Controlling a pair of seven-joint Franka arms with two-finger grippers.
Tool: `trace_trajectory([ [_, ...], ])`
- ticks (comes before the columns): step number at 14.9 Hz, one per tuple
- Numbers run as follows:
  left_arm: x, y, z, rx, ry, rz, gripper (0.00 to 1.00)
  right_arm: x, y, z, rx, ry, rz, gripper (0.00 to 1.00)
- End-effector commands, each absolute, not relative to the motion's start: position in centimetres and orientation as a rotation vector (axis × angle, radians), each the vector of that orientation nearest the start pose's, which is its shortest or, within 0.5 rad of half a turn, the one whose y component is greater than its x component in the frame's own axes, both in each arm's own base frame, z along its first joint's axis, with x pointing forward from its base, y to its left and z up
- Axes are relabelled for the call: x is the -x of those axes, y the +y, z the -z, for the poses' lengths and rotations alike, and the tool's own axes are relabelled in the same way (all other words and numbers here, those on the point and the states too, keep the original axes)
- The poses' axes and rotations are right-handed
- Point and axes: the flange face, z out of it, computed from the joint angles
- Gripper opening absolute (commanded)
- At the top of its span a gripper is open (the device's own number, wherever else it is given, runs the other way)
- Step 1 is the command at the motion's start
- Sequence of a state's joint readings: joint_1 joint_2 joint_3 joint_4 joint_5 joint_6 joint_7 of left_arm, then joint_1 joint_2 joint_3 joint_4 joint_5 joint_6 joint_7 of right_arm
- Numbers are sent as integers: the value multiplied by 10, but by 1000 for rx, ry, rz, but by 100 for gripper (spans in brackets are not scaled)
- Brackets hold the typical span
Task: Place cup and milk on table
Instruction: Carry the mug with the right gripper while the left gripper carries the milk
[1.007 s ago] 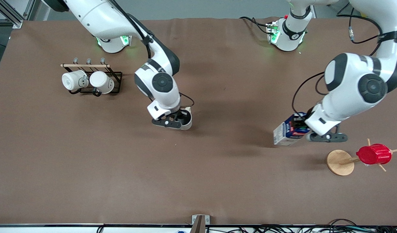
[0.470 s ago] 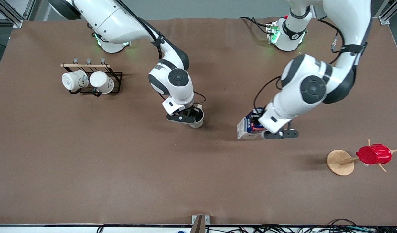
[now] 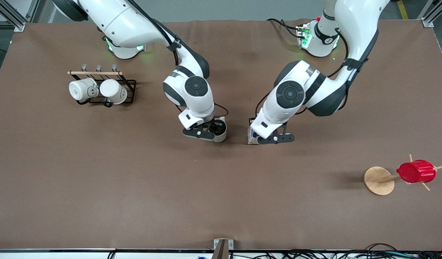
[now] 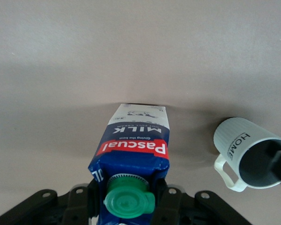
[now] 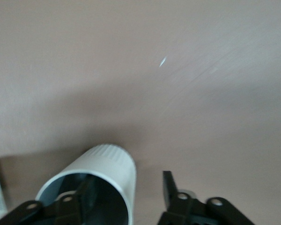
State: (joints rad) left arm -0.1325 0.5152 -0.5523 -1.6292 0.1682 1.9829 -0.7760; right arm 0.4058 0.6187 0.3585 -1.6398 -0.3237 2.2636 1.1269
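Right gripper (image 3: 214,132) was letting go of the cup's (image 3: 221,130) wall, one finger inside, w/ the cup at the middle of the brown table (image 3: 134,180). Left gripper (image 3: 258,138) was clamped on the milk (image 4: 133,154) carton near its green cap (image 4: 130,203), carton just beside the cup toward the left arm's end, its base apparently on the table.

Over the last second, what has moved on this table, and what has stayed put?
The left gripper carried the milk from near the red cup toward the table's middle, beside the cup. The right gripper, now letting go of the cup's wall, shifted it slightly toward the milk. The rack with two white mugs and the red cup on its wooden stand stayed.
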Motion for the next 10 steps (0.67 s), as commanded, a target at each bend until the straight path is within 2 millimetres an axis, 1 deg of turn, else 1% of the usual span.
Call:
trace_trajectory([
  [1, -547, -398, -347, 3146, -130, -205, 41, -542, 394, -365, 3156, 482, 206, 100],
  [2, -543, -405, -343, 3141, -122, -208, 41, -548, 375, -391, 3147, 524, 249, 100],
  [3, -541, -409, -342, 3140, -120, -205, 41, -557, 351, -413, 3145, 548, 287, 100],
  [4, -539, -410, -342, 3136, -112, -201, 41, -567, 322, -434, 3159, 547, 307, 100],
  [5, -536, -415, -342, 3134, -94, -193, 41, -573, 295, -454, 3193, 524, 312, 100],
  [7, -532, -422, -345, 3127, -56, -160, 41, -576, 243, -489, 3267, 478, 297, 100],
  [9, -522, -435, -352, 3121, 15, -114, 42, -575, 198, -522, 3309, 425, 279, 100],
  [10, -520, -437, -352, 3118, 30, -106, 42, -576, 167, -541, 3298, 408, 254, 100],
])
